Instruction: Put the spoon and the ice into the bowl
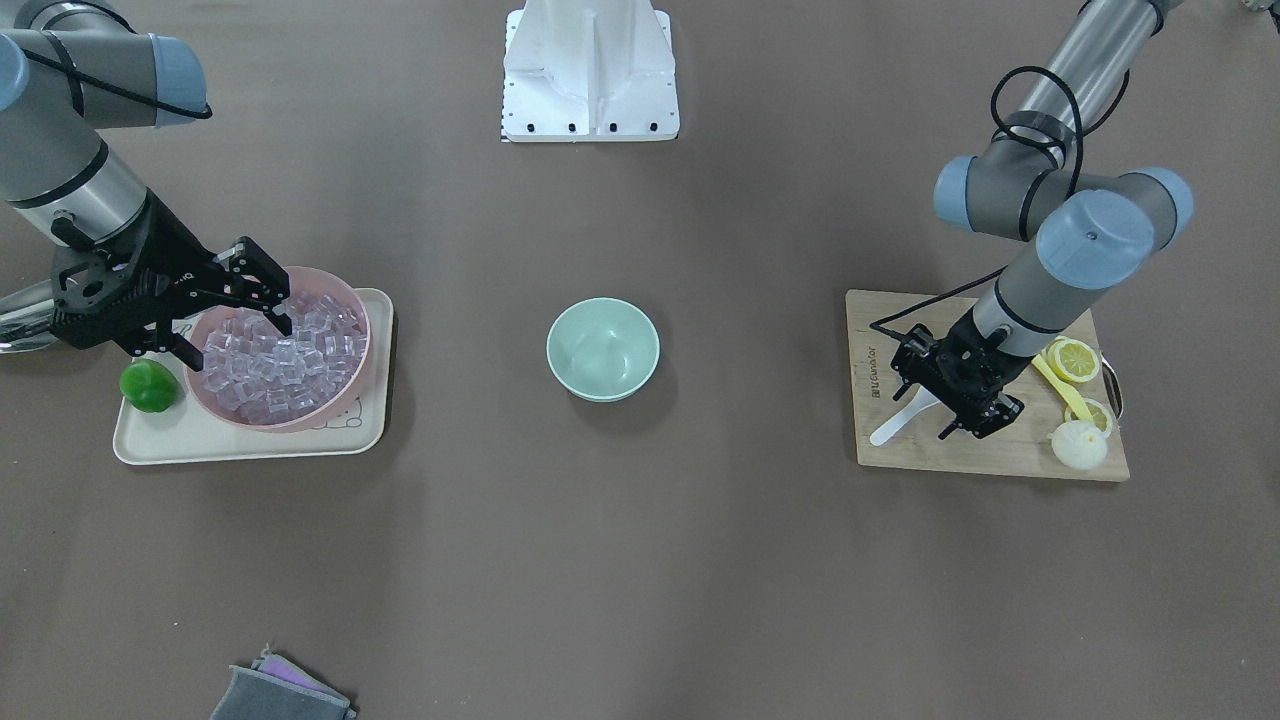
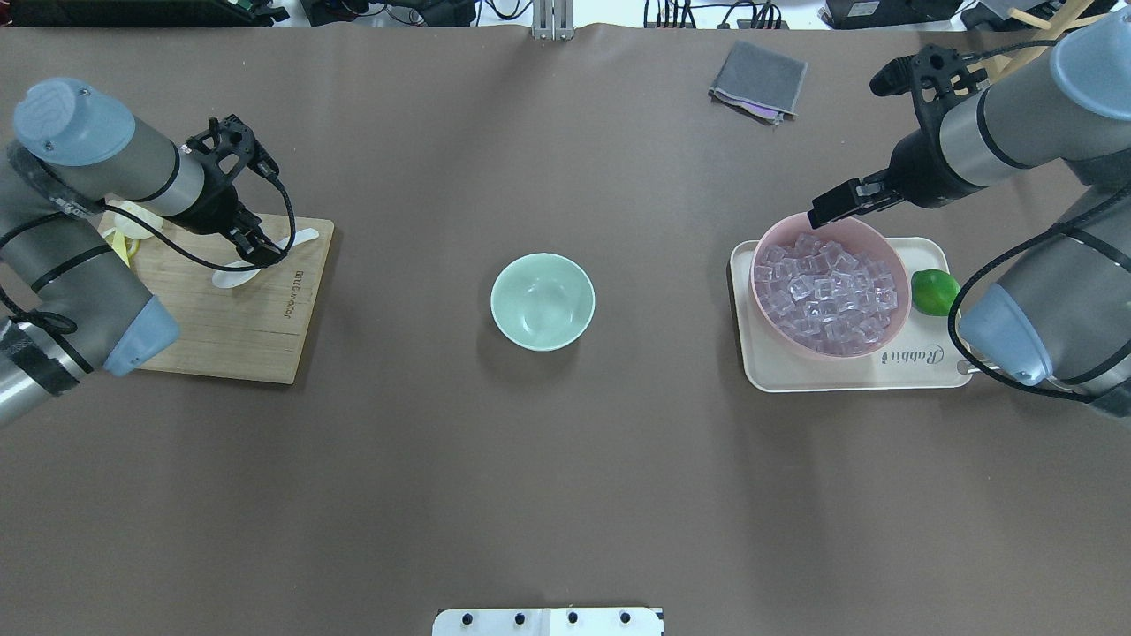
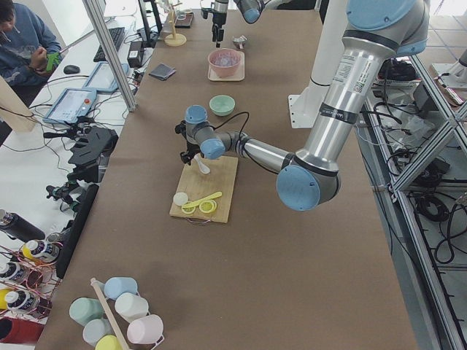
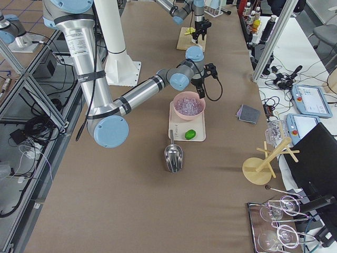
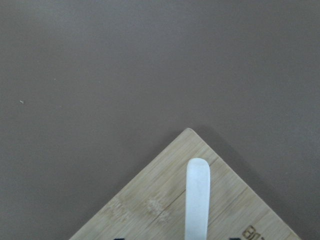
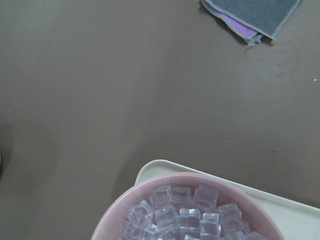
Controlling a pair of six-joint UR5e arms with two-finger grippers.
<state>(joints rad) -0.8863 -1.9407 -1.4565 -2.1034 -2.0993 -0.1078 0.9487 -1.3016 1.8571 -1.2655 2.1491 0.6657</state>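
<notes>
The white spoon (image 1: 903, 417) lies on the wooden cutting board (image 1: 960, 455), its handle (image 5: 197, 200) pointing to the board's corner. My left gripper (image 1: 935, 405) is open and low over the spoon, its dark fingertips on either side of the handle and apart from it. The mint-green bowl (image 1: 603, 350) stands empty at the table's middle (image 2: 542, 300). The ice cubes (image 1: 280, 360) fill the pink bowl (image 1: 365, 340); they also show in the right wrist view (image 6: 185, 215). My right gripper (image 1: 238, 343) is open and empty just above the ice (image 2: 826, 296).
The pink bowl stands on a cream tray (image 1: 250, 445) with a green lime (image 1: 150, 387). A metal scoop (image 1: 20, 320) lies beside the tray. Lemon slices (image 1: 1072, 360), a yellow utensil (image 1: 1060, 390) and a white round thing (image 1: 1080, 445) lie on the board. A grey cloth (image 2: 758, 81) lies at the far edge.
</notes>
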